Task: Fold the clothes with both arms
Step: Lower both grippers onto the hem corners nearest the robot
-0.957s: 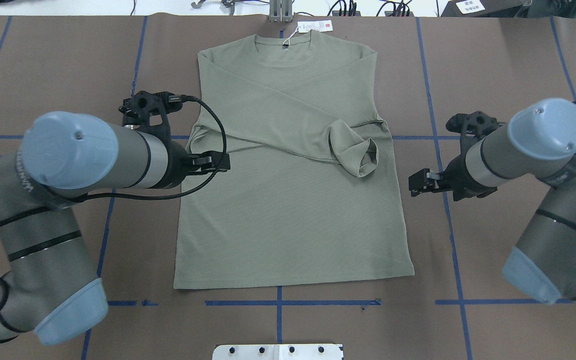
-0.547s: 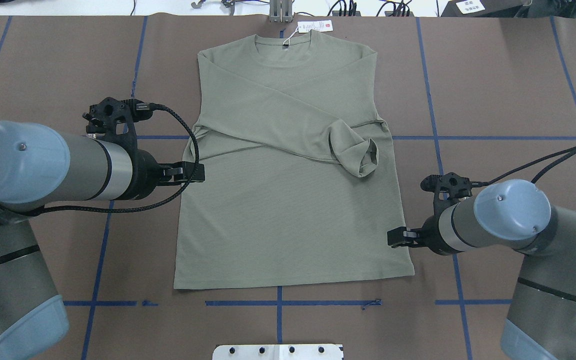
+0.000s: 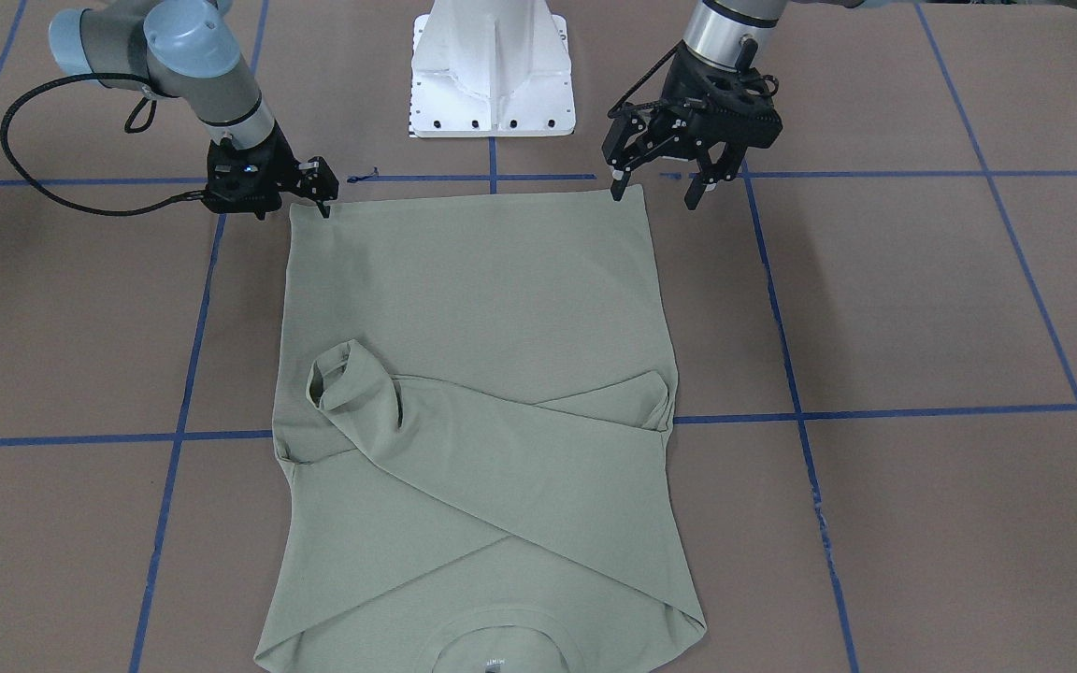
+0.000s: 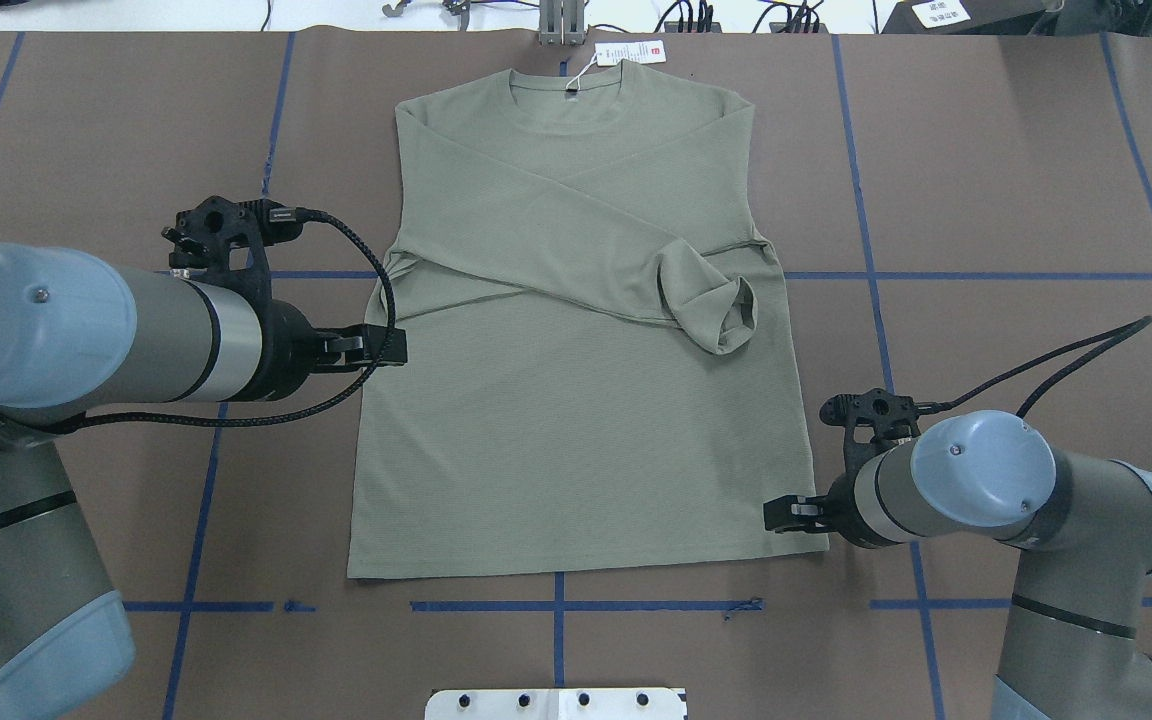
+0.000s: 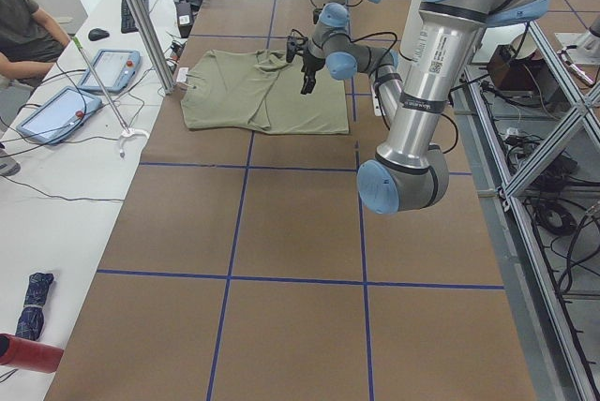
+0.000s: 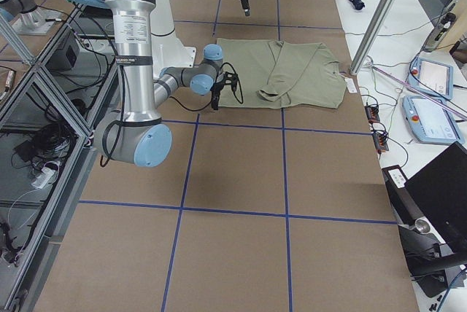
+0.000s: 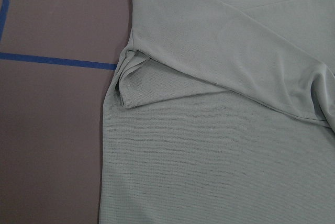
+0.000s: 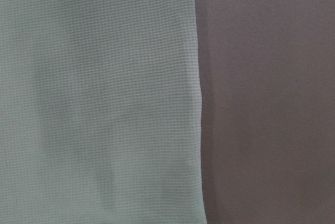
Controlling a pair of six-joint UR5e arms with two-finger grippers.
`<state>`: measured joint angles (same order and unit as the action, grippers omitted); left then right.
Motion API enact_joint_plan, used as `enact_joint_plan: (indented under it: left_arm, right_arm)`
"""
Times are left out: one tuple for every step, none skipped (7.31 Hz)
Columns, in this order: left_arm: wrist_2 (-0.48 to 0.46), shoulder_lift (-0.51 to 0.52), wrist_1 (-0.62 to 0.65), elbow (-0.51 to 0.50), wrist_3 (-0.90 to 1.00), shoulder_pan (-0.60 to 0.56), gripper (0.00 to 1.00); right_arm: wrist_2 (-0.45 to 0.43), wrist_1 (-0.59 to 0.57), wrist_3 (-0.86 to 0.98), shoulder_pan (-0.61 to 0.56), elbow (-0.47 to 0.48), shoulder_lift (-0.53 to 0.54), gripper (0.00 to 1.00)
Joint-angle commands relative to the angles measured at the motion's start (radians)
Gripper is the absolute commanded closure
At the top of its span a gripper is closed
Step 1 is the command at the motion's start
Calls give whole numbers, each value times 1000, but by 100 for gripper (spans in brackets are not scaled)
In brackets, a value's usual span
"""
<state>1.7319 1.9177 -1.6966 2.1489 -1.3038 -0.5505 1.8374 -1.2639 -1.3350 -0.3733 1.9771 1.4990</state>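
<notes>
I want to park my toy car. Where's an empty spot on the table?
Bare table lies on either side of the shirt at its collar end. It is crowded nearer the hem, where the right gripper sits low at a corner; the left gripper hangs above the shirt's other side edge, about halfway along.

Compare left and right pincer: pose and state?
The left pincer hangs well above the table; the right pincer sits low at a hem corner of the shirt. The left's jaws are spread wide; so are the right's. Both point down near the shirt's edges.
</notes>
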Motion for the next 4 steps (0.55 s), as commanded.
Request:
enact_joint_plan:
  left_arm:
    - [0, -3, 0, -1, 0, 0, 0]
    - [0, -3, 0, -1, 0, 0, 0]
    - [0, -2, 0, -1, 0, 0, 0]
    - [0, -2, 0, 0, 0, 0, 0]
  right_arm:
    - [0, 0, 0, 8, -14, -5, 2]
    - [0, 1, -1, 8, -15, -5, 10]
    - [2, 1, 0, 10, -15, -5, 22]
    - [2, 1, 0, 16, -17, -5, 33]
